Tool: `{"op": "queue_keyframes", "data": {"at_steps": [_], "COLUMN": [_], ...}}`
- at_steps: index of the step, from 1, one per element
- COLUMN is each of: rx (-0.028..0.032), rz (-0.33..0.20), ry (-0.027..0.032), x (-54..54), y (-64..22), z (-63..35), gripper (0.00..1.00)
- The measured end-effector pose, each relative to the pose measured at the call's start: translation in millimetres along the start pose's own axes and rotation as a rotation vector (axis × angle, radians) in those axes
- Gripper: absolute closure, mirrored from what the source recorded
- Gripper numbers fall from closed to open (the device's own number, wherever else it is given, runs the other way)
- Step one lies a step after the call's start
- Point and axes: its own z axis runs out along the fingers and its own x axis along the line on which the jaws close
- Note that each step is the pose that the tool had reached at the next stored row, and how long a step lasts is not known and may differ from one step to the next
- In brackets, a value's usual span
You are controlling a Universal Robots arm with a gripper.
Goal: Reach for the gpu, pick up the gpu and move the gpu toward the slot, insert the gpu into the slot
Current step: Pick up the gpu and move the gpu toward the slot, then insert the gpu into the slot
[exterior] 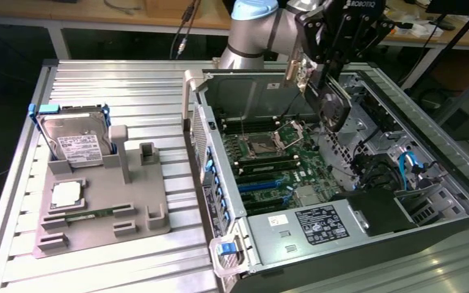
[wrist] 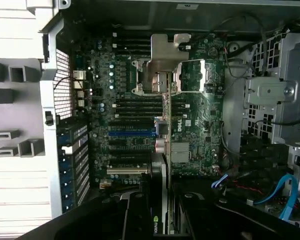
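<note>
The gripper is clamped on the gpu, which hangs on edge just beneath it over the open computer case. The blue slot lies below on the motherboard, apart from the card.

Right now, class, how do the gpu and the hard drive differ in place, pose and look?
Place: the gpu is held by the gripper over the open case; the hard drive sits in the grey fixture outside it.
Look: the gpu shows a black shroud with a round fan; the hard drive is silver with a white label.
Shared: both stand on edge, neither lying flat.
</note>
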Motion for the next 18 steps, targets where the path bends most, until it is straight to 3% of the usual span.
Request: {"op": "queue_keyframes", "data": {"at_steps": [3,9,13,18], "rx": [0.0,-0.0001,-0.0001,0.0], "rz": [0.0,0.0,0.0,0.0], "ry": [-0.0001,0.0,0.0,0.0], "x": [-9.9,-10.1,-12.1,-12.3], "y": [-0.1,0.5,9.2,10.2], "z": [0.9,0.9,0.6,0.6], "gripper": [0.73,0.73,0.73,0.73]}}
